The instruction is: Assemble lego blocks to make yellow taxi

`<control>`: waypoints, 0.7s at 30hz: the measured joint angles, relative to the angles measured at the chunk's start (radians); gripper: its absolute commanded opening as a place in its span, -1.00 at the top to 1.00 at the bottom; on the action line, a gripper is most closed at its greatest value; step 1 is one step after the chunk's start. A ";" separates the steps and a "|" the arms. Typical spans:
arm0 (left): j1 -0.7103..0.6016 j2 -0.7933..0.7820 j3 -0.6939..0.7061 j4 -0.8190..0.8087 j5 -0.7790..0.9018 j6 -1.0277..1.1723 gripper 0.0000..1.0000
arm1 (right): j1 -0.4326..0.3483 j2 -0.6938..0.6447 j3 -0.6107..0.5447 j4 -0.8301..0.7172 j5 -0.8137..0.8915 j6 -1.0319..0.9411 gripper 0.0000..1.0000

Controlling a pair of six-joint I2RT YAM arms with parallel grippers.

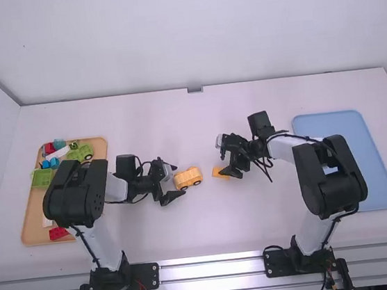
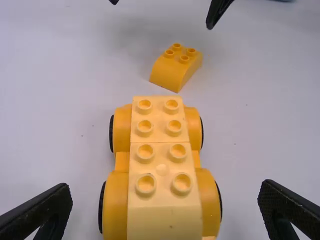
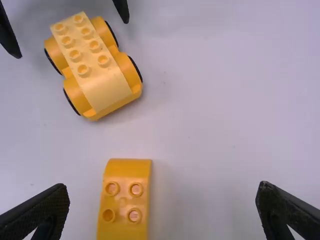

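Note:
In the high view my left gripper [image 1: 171, 187] stands open at the left end of the yellow wheeled car [image 1: 188, 178]; my right gripper [image 1: 227, 161] is open over a loose yellow curved brick [image 1: 220, 173]. The left wrist view has the car [image 2: 159, 167] between the spread fingers of my left gripper [image 2: 165, 210], not gripped, with the curved brick [image 2: 176, 68] lying apart beyond it. In the right wrist view the curved brick [image 3: 125, 200] lies between the wide-apart fingers of my right gripper [image 3: 162, 210], and the car [image 3: 92, 67] is farther off, studs up.
An orange tray [image 1: 30, 230] at the left holds green, red, blue and white blocks, partly under the left arm. A blue tray [image 1: 380, 158] lies at the right, partly under the right arm. White table [image 1: 211, 234] surface lies in front of the car.

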 measured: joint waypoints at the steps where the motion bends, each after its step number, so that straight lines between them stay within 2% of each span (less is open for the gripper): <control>1: 0.000 0.005 0.004 0.001 0.003 0.002 -0.98 | -0.003 0.000 -0.025 0.042 -0.011 0.004 -0.97; 6: -0.014 0.035 0.029 0.006 0.011 0.007 -0.98 | 0.013 0.000 -0.167 0.287 -0.047 0.057 -0.98; 9: -0.044 0.052 0.047 -0.013 0.011 0.007 -0.98 | 0.018 0.000 -0.242 0.423 -0.058 0.092 -0.86; 15: -0.059 0.052 0.052 -0.019 0.024 0.006 -0.98 | -0.014 0.033 -0.279 0.520 -0.100 0.111 -0.86; 18: -0.059 0.052 0.052 -0.006 0.038 0.007 -0.98 | -0.032 0.102 -0.256 0.515 -0.134 0.117 -0.77; 21: -0.059 0.052 0.051 0.012 0.032 0.006 -0.98 | -0.041 0.167 -0.227 0.505 -0.164 0.115 -0.60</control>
